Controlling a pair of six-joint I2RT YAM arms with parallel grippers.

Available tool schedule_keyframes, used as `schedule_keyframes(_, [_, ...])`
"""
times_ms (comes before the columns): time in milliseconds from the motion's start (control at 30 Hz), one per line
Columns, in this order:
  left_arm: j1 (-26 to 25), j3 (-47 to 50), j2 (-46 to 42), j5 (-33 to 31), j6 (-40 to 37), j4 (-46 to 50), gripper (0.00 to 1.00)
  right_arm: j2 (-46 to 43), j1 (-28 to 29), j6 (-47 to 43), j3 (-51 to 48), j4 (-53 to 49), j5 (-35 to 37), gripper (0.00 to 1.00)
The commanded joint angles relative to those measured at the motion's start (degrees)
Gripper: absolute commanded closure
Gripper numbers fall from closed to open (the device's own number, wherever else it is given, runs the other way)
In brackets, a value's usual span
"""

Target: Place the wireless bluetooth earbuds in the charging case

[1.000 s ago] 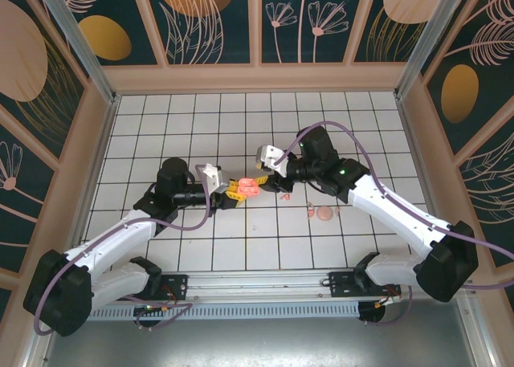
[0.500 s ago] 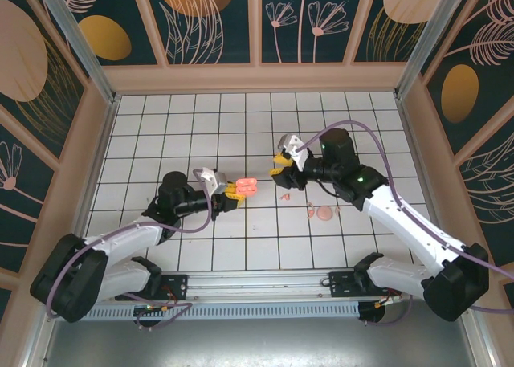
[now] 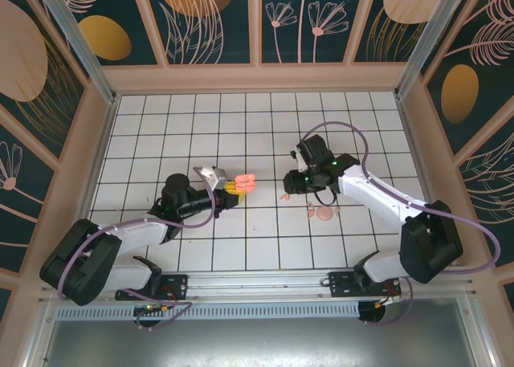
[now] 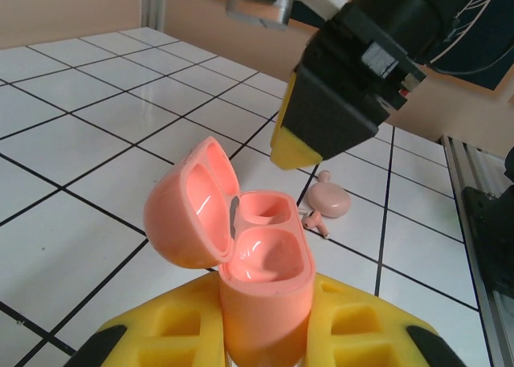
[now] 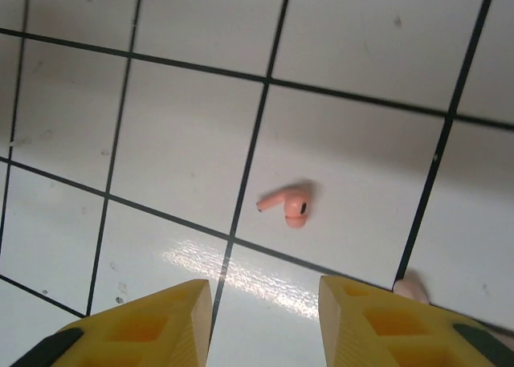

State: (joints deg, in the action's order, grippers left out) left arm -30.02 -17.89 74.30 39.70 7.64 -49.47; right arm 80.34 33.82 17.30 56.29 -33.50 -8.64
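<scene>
Noted a white tiled surface (image 3: 161,118) with black grid lines, fenced by a peach frame and dark floral panels. Found left tool (image 3: 232,188) left of centre, raised off the tiles, yellow fingers (image 4: 161,331) pinched narrow on the base of a coral rounded plastic charging case (image 3: 245,181). Saw, in left wrist view, case standing upright, hinged lid (image 4: 191,210) swung open toward the left, two glossy wells (image 4: 265,258) exposed and bare. Moving right: spotted right tool (image 3: 287,191) angled down close over the tiles, near the case but apart from it. Recorded its yellow fingers (image 5: 152,323) parted to a moderate gap in right wrist view, gripping nothing. Found one tiny salmon-pink plastic earbud (image 5: 287,206) lying on its side on a white tile ahead of that gap, just beside a black grid line, touching neither finger. Placed same earbud in top view right at the tip of the right tool. Further right, spotted a second salmon-pink earbud (image 3: 310,212) flat on the surface, just beside a pale pink round pod (image 3: 324,214). Confirmed that pair in left wrist view, beyond the open case and under the black-and-yellow bulk of the right tool. Glimpsed a pale pink sliver (image 5: 411,288) at lower right of right wrist view, half hidden by a finger; cannot tell which piece.
</scene>
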Motion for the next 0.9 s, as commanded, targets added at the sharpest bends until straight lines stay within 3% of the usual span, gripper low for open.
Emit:
schedule_keyframes(0, [-0.3, -0.3, 0.3, -0.5, 1.1, -2.6, 0.88, 2.3, -0.2, 9.0, -0.7, -1.1, -1.3, 0.60])
schedule_keyframes(533, [-0.3, -0.3, -1.1, -0.4, 0.1, -1.0, 0.86, 15.0, 0.8, 10.7, -1.1, 5.9, -6.6, 0.60])
schedule_keyframes(867, [-0.3, -0.1, -1.6, -0.3, -0.1, -0.7, 0.84, 17.7, 0.6, 10.1, -0.2, 7.3, -5.5, 0.60])
